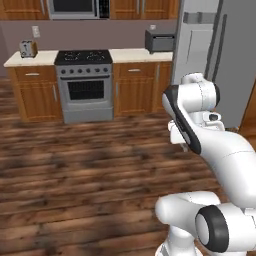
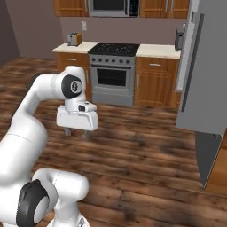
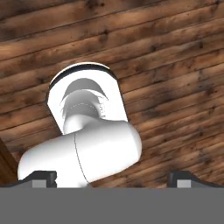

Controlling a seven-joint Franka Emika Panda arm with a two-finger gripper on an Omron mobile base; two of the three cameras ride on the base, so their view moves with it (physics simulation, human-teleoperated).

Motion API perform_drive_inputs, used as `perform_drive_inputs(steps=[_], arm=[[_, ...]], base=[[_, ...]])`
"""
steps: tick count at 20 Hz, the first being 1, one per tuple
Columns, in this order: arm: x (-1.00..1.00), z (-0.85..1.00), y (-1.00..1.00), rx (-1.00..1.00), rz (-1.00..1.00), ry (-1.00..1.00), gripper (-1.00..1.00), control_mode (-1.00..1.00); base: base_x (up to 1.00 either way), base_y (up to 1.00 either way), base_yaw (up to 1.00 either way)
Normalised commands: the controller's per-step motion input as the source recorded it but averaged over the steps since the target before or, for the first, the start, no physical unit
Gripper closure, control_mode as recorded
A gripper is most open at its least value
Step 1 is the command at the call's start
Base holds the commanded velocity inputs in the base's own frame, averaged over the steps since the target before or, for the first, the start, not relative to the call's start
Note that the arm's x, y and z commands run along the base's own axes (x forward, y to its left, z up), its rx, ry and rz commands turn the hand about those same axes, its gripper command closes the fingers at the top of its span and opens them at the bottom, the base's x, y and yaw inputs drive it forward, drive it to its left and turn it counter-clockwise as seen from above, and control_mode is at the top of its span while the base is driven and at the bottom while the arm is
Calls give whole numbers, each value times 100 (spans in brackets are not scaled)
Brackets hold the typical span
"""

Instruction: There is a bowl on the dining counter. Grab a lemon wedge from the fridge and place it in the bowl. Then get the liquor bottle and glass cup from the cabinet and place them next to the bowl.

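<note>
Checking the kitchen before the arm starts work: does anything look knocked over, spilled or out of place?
Nothing stands out. The toaster sits upright on the counter, the stove is shut, the wooden floor is clean, and the gripper hangs over it with open, empty jaws.

the floor is dark wood planks, grainy with a dull sheen. the fridge looks like smooth brushed grey steel. the stove is grey metal with a black glossy top. the base cabinets are orange-brown wood, their counter pale stone. the toaster looks metallic.
</note>
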Motion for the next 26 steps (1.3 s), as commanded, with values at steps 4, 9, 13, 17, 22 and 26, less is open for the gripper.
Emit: perform_drive_inputs(steps=[4, 9, 13, 17, 22, 26], arm=[[0, 0, 0, 0, 0, 0, -100, 100], [0, 0, 0, 0, 0, 0, -100, 100], [0, 0, 0, 0, 0, 0, -100, 100], [0, 0, 0, 0, 0, 0, -100, 100], [0, 0, 0, 0, 0, 0, -100, 100], [0, 0, 0, 0, 0, 0, -100, 100]], base=[[100, 23, -4], [100, 32, -6], [100, 37, -8], [100, 48, -14], [100, 57, -24], [100, 53, -27]])
